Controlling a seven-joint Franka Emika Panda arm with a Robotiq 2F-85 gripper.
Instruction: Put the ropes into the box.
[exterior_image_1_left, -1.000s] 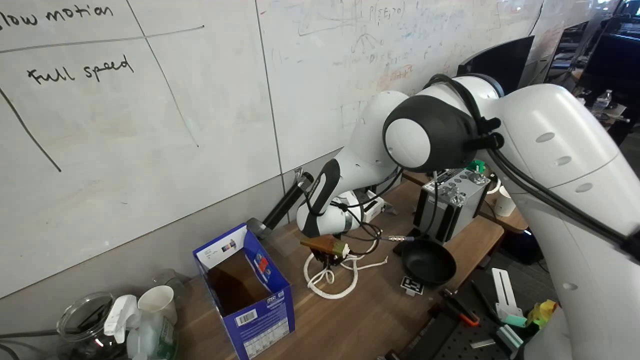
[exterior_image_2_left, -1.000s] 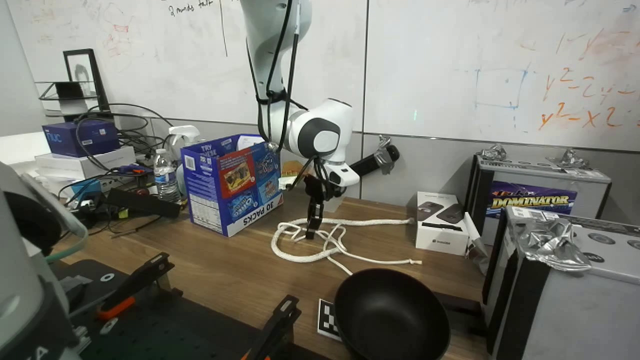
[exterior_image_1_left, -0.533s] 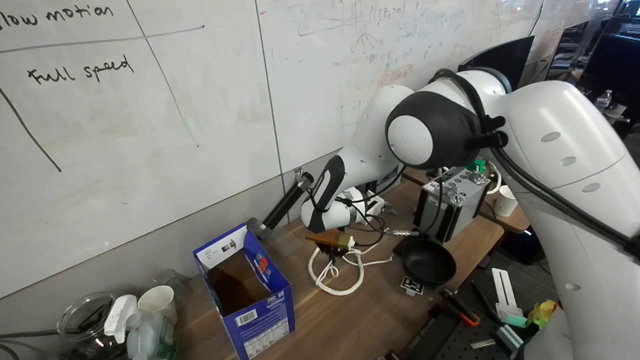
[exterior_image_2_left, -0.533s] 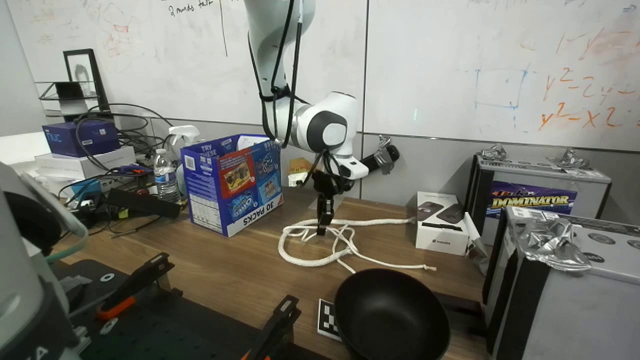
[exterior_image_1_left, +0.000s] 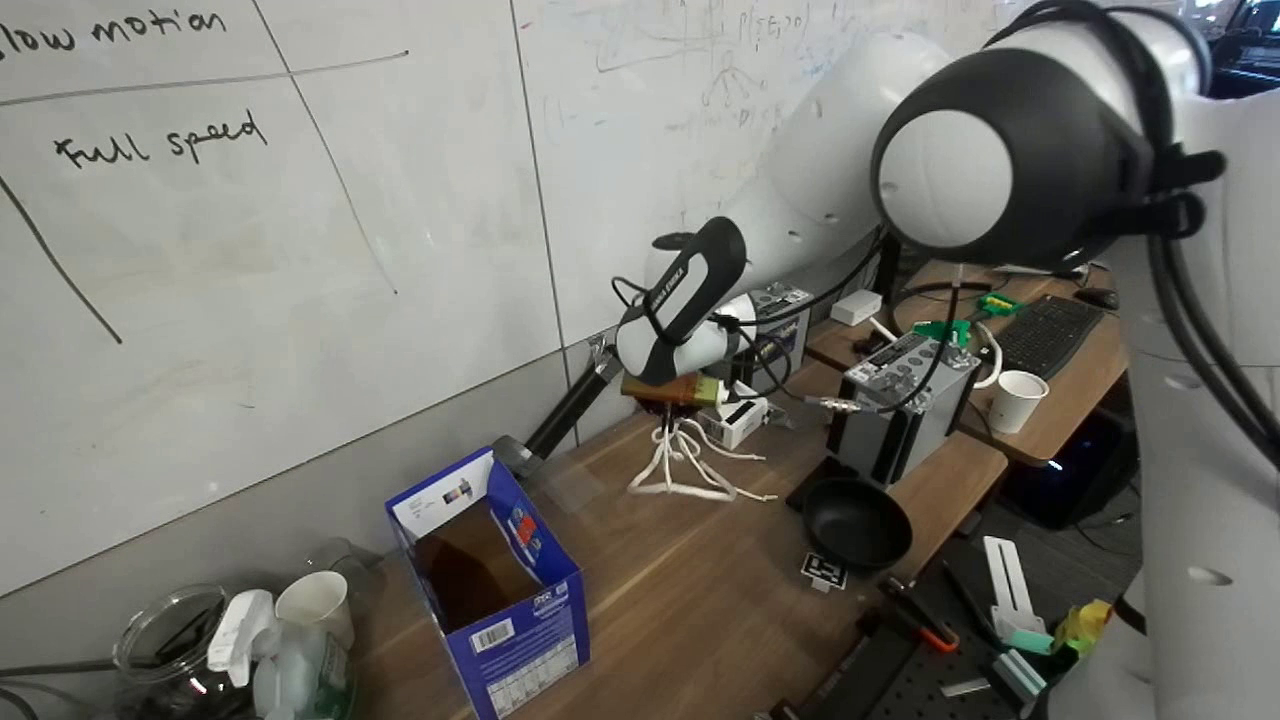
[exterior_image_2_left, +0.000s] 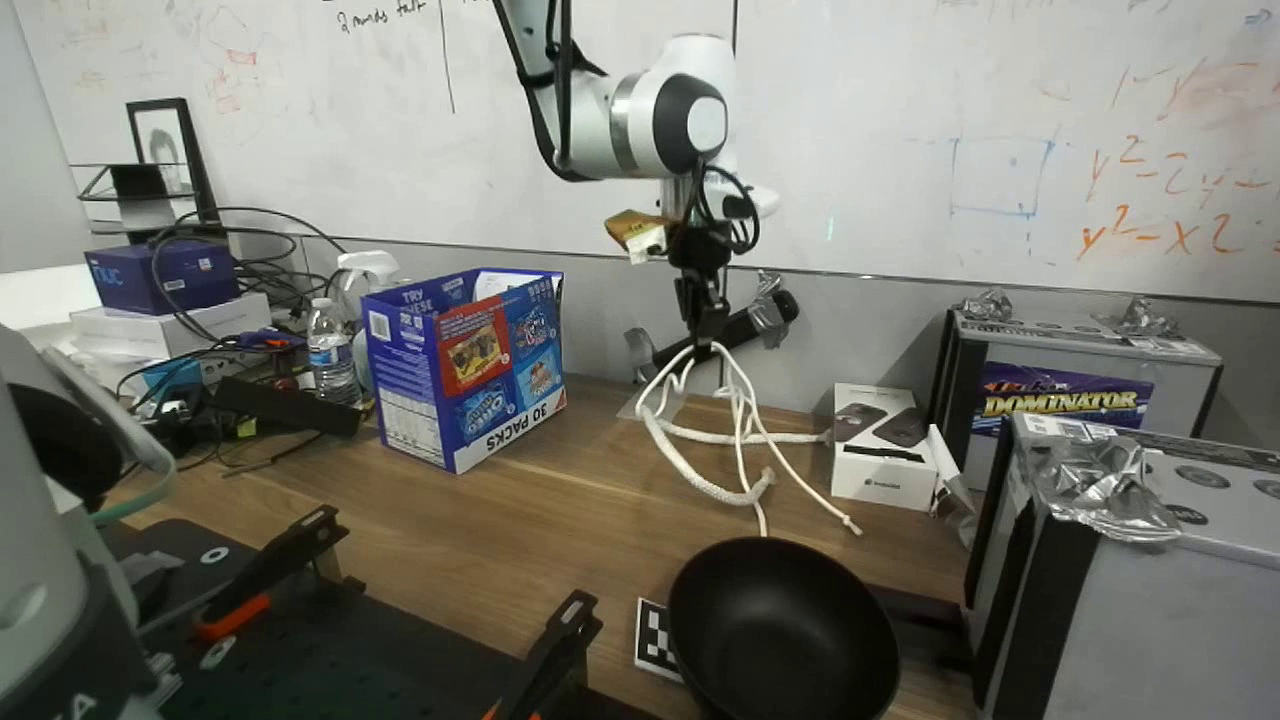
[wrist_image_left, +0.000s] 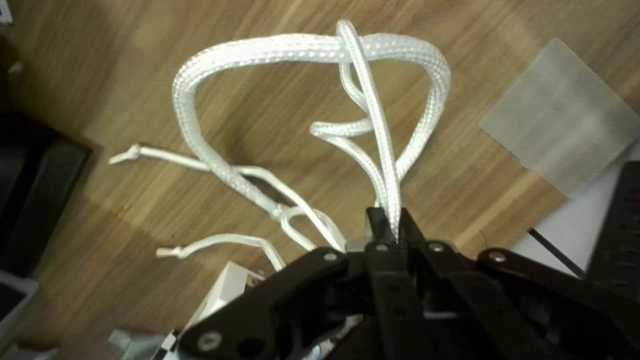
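Observation:
White ropes, a thick loop with thinner cords, hang from my gripper in an exterior view (exterior_image_2_left: 690, 470); they also show in an exterior view (exterior_image_1_left: 655, 470). My gripper (exterior_image_2_left: 704, 340) is raised above the table, shut on the ropes. In the wrist view, strands of the ropes (wrist_image_left: 270, 50) run between the closed fingertips (wrist_image_left: 392, 215). The lowest rope parts touch the table. The blue cardboard box (exterior_image_1_left: 530, 640) stands upright with its top open, and its visible inside is bare. In an exterior view the box (exterior_image_2_left: 410, 400) is left of and lower than my gripper.
A black pan (exterior_image_2_left: 785, 630) sits on the table in front of the ropes. A white phone box (exterior_image_2_left: 885, 450) and grey cases (exterior_image_2_left: 1120, 600) stand to the right. A black tube (exterior_image_1_left: 575, 405) leans by the whiteboard. A spray bottle (exterior_image_1_left: 300, 660) stands beside the blue box.
My gripper has risen from the table and moved slightly away from the box. The ropes, lying flat on the table earlier, now hang from the fingers.

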